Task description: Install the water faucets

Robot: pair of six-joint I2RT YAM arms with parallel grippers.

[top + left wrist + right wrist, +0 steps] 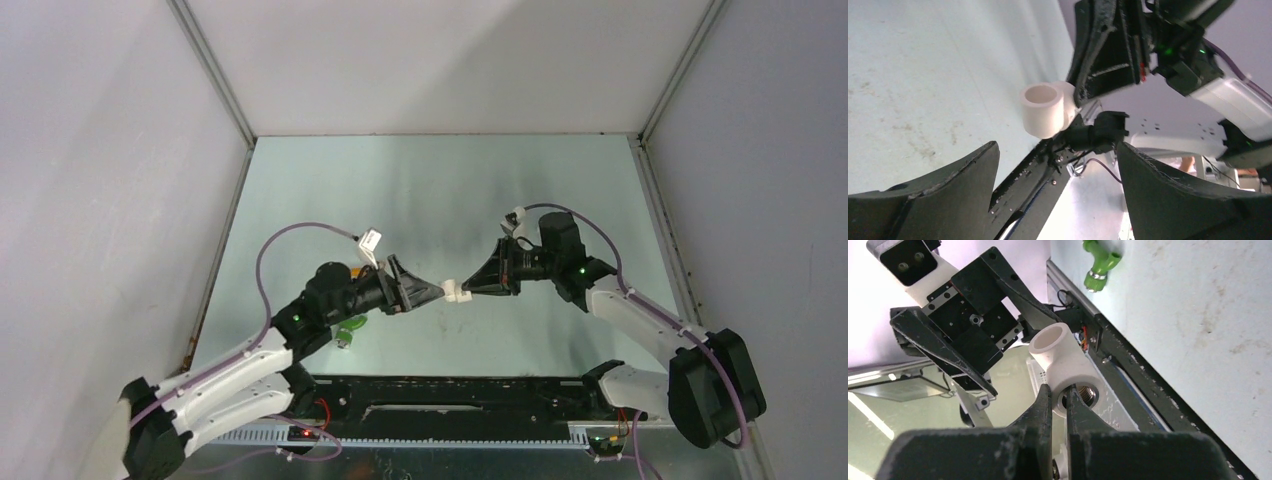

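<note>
Two grippers, meeting tip to tip just below the middle of the overhead view, above the pale green table (420, 190). Item one: right gripper (1059, 392), fingers closed together and pinching the wall of a white elbow fitting (1063, 352) at the mouth that shows a metal thread inside; the fitting is held clear of the table, its other, plain mouth turned toward the opposite arm. Item two: left gripper (1057, 146), jaws spread wide and holding nothing; in its own wrist view the fitting sits in the upper middle of the frame, ahead of and apart from both dark fingers (948, 192). Item three: one green faucet (1100, 260), lying on its side on the table, at the top centre of the right wrist view and, in the overhead view, lower left of centre, just beside the left arm's forearm and near the black rail (450, 400) along the table's near edge; nothing touches it. A metal ring shows at one end of it.
</note>
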